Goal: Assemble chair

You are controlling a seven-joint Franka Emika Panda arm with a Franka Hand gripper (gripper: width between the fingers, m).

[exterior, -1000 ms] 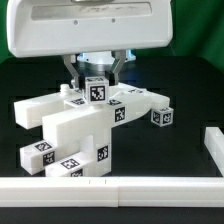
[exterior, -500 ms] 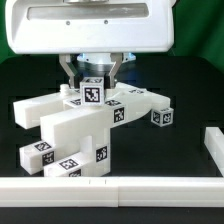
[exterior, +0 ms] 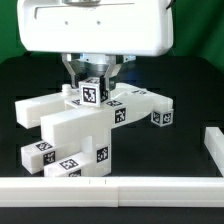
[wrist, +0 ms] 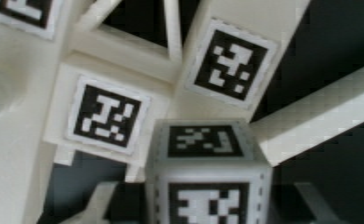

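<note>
The chair lies partly joined in the middle of the black table: a flat white plate with long tagged blocks sticking out to both sides. My gripper hangs over its far side, shut on a small white tagged cube that sits just above or on the long block; I cannot tell if they touch. In the wrist view the same cube fills the space between my two dark fingers, with tagged chair blocks close beyond it. A second small cube sits at the end of the right block.
A long plain white rail runs along the near edge of the table. Another white piece lies at the exterior view's right edge. The arm's big white housing hides part of the green curtain behind the table.
The held cube has turned in place. The arm's housing has turned too. The grip has not changed.
</note>
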